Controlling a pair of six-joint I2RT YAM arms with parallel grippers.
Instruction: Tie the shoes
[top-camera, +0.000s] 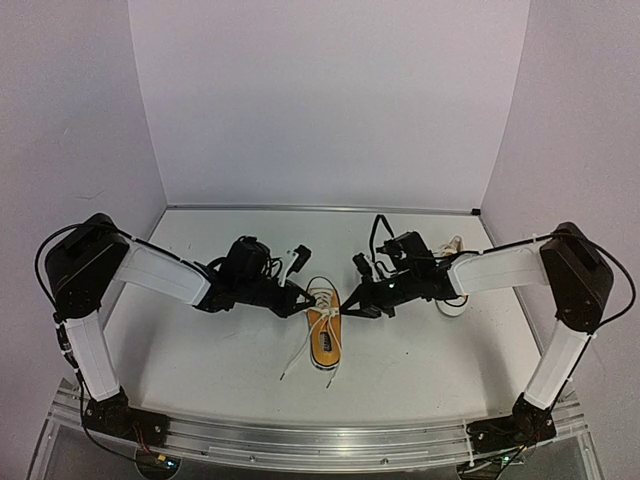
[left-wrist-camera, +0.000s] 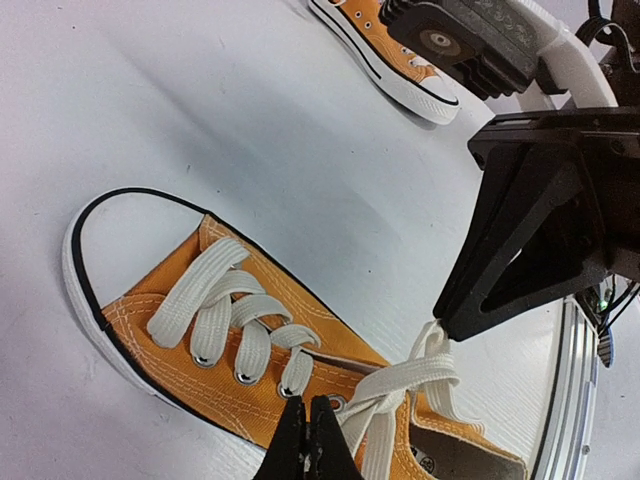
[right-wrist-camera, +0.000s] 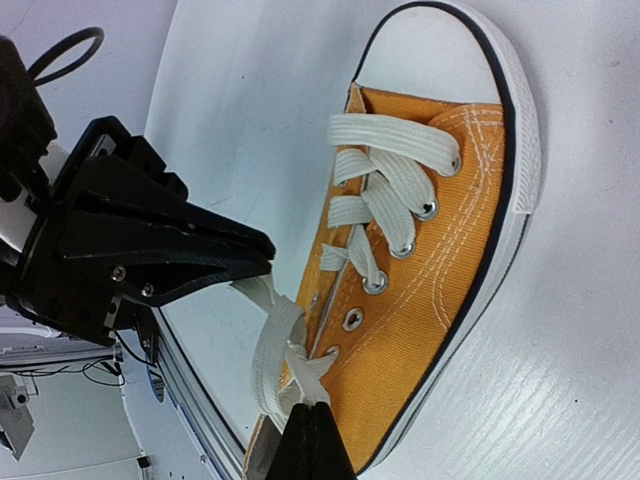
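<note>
While pinching the white laces above the top eyelets of the mid-table shoe, clamping one loop in the fully shut left gripper and the other in the fully shut right gripper. Showing a bow being pulled tight; leaving the second shoe, behind the right arm, seemingly waiting.

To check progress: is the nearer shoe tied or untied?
Tied. The shoe shows a bow, its two loops held by the grippers, ends trailing loose.
</note>
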